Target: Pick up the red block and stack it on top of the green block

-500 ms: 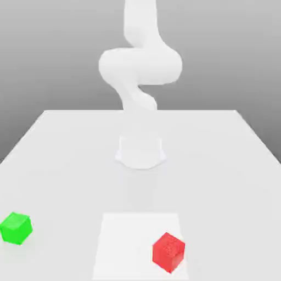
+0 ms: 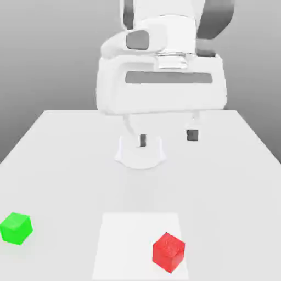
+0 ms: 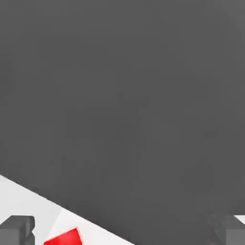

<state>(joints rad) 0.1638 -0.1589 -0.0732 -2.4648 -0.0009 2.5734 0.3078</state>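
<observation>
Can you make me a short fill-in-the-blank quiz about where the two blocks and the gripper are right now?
1. The red block rests on a pale ____ patch of the table.
2. The green block lies toward the exterior view's ____.
3. The gripper hangs above the table with its fingers ____.

Missing words: square; left; open

I'm working in a bare simulated test scene, not a real room: a plain white table (image 2: 66, 159) with sharp edges, a featureless grey backdrop, flat shadowless rendering, and a paler square patch (image 2: 126, 241) near the table's front edge.
</observation>
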